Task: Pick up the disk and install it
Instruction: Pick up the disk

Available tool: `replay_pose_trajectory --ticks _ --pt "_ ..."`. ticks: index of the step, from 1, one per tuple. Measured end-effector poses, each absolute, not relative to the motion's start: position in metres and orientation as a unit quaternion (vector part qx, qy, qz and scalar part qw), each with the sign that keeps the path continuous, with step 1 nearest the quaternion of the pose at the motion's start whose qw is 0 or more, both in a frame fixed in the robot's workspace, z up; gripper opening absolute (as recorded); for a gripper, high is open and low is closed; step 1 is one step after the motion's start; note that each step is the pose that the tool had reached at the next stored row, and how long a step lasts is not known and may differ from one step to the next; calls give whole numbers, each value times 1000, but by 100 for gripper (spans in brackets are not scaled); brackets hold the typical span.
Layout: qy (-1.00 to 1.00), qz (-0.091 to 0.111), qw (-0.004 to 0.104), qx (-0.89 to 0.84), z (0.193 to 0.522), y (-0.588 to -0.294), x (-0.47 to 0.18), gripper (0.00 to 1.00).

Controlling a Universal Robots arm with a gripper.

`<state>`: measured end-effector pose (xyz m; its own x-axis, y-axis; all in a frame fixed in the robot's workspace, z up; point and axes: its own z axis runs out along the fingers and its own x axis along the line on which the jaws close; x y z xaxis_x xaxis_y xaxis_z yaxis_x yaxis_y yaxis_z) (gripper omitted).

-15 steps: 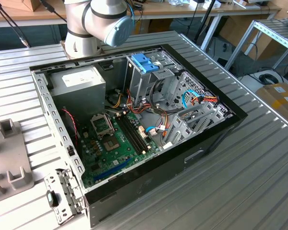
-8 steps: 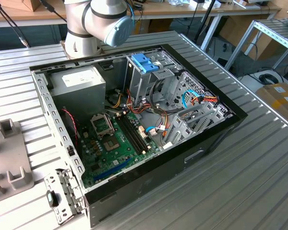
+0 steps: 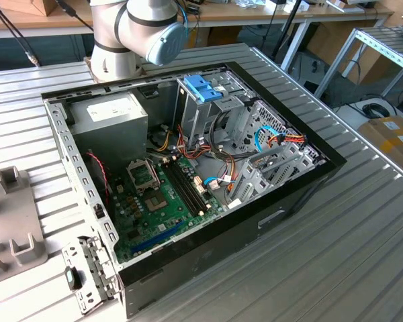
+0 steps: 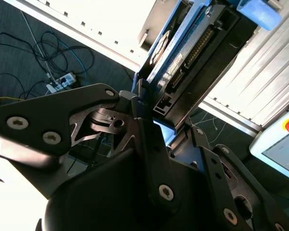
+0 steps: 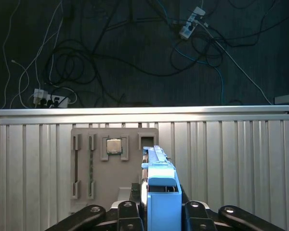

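My claw (image 5: 160,216) is clamped tight on the blue-railed disk (image 5: 157,166).
Beyond it, a grey fixture tray (image 5: 132,173) on the slatted table (image 5: 231,168) holds a processor chip (image 5: 114,145).

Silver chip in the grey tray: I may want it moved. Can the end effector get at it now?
Probably not: nothing covers the silver chip, but the end effector is shut on the disk, so its grip is taken.

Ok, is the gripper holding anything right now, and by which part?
Yes: the gripper is shut on the disk, clamping the end nearest the wrist, across its light-blue rail.
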<state>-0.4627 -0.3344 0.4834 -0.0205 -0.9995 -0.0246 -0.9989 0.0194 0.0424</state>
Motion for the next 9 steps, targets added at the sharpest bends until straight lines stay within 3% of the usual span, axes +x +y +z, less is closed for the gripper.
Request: replay_pose_trajectory --ticks 9 --pt "-714 -24 6 700 487 -334 -463 37"
